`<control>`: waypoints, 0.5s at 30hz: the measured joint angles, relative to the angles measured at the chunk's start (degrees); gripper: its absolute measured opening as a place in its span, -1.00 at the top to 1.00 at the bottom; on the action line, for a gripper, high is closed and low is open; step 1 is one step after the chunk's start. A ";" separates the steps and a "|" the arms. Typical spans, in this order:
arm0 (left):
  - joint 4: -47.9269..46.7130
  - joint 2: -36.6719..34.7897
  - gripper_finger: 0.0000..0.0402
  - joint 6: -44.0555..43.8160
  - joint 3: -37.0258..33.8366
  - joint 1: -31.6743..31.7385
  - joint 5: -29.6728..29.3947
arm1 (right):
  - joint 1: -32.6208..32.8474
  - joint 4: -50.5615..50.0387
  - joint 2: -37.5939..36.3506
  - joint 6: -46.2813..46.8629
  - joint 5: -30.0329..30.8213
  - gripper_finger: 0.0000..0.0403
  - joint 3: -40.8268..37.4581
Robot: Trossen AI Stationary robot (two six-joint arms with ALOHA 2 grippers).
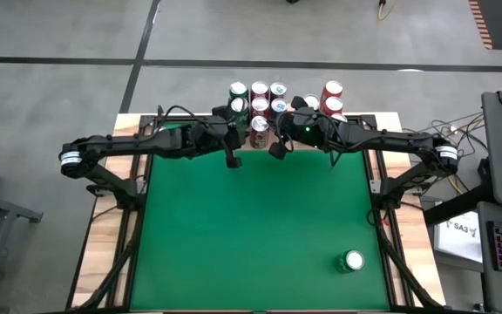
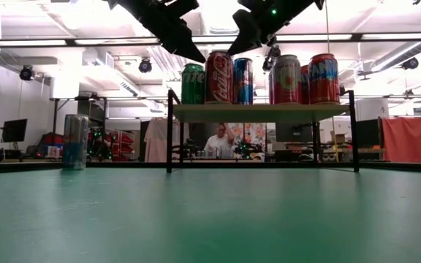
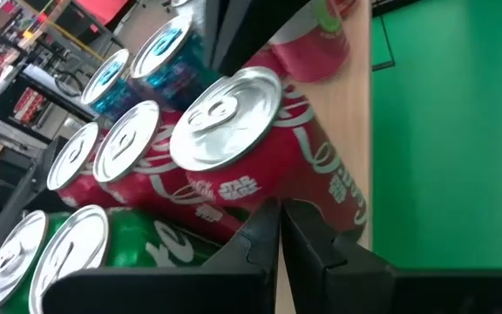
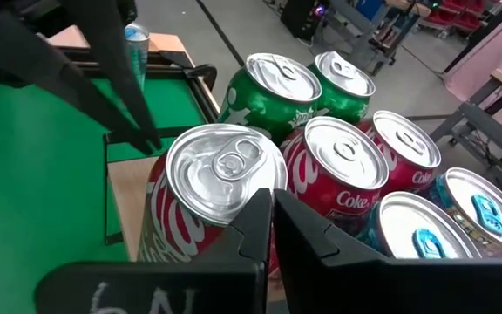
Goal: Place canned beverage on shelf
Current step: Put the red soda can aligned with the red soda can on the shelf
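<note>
Shelf [image 2: 262, 112]: low rack, light wooden top board on thin black legs, at the far edge of the green tabletop [image 1: 251, 235]. Serves as landmark for all entries below.

Cans on shelf: about eleven, upright, packed close. Green cans [image 4: 273, 96] at one end; red cola cans [image 4: 342, 170] in the middle; blue-topped cans [image 3: 159, 52] beside them; one front red can [image 1: 259, 127] at the board's front edge, nearest the tabletop.

Loose can [image 1: 352, 261]: the task's remaining canned beverage, standing upright on the tabletop, well apart from the shelf, toward the near right corner. In the low view it does not show.

Left gripper [image 1: 232, 162]: just in front of the shelf, beside the front red can; jaws fully closed, holding nothing.

Right gripper [image 1: 277, 148]: just in front of the shelf on that can's other side; jaws fully closed, empty.

Handling, judged: rigid thin metal wall, smooth and likely slippery; probably full, so moderately heavy; dents under hard squeeze. Best taken around the mid-body, jaws level, kept upright.
</note>
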 joint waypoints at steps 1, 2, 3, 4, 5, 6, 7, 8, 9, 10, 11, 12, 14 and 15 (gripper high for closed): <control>0.06 0.00 1.00 -0.18 0.00 0.15 -0.02 | 0.00 -0.25 -0.04 0.15 0.00 0.96 0.00; 0.30 0.00 1.00 -0.30 0.00 0.31 -0.06 | 0.00 -0.49 -0.09 0.24 0.01 0.96 0.00; 0.53 0.00 1.00 -0.37 0.00 0.43 -0.04 | 0.00 -0.70 -0.11 0.28 0.01 0.96 0.00; 0.62 0.00 1.00 -0.55 0.00 0.51 -0.04 | 0.00 -0.84 -0.15 0.27 0.01 0.96 0.00; 0.79 0.00 1.00 -0.69 0.00 0.58 -0.03 | 0.15 -0.84 -0.15 0.35 0.01 0.96 0.00; 1.00 0.02 1.00 -0.80 0.00 0.63 -0.03 | 0.24 -0.82 -0.15 0.40 0.01 0.96 0.00; 1.24 0.02 1.00 -1.01 0.00 0.66 -0.03 | 0.33 -0.82 -0.15 0.40 0.05 0.96 0.00; 1.64 0.02 1.00 -1.14 -0.02 0.71 -0.03 | 0.39 -0.84 -0.15 0.43 0.03 0.96 0.00; 2.03 0.02 1.00 -1.17 -0.02 0.72 -0.03 | 0.40 -0.87 -0.21 0.51 0.03 0.96 0.00; 2.25 0.02 1.00 -1.17 -0.02 0.78 -0.03 | 0.47 -0.92 -0.24 0.60 0.03 0.96 0.00; 2.50 0.02 1.00 -1.17 -0.02 0.78 -0.03 | 0.62 -0.99 -0.26 0.62 0.03 0.96 0.00; 2.71 0.02 1.00 -1.17 -0.02 0.78 -0.03 | 0.68 -1.01 -0.29 0.62 0.03 0.96 0.00; 2.87 0.02 1.00 -1.17 -0.02 0.78 -0.03 | 0.91 -1.08 -0.39 0.60 0.03 0.96 0.00; 2.87 0.02 1.00 -1.17 -0.02 0.78 -0.03 | 1.00 -1.14 -0.42 0.60 0.03 0.96 0.00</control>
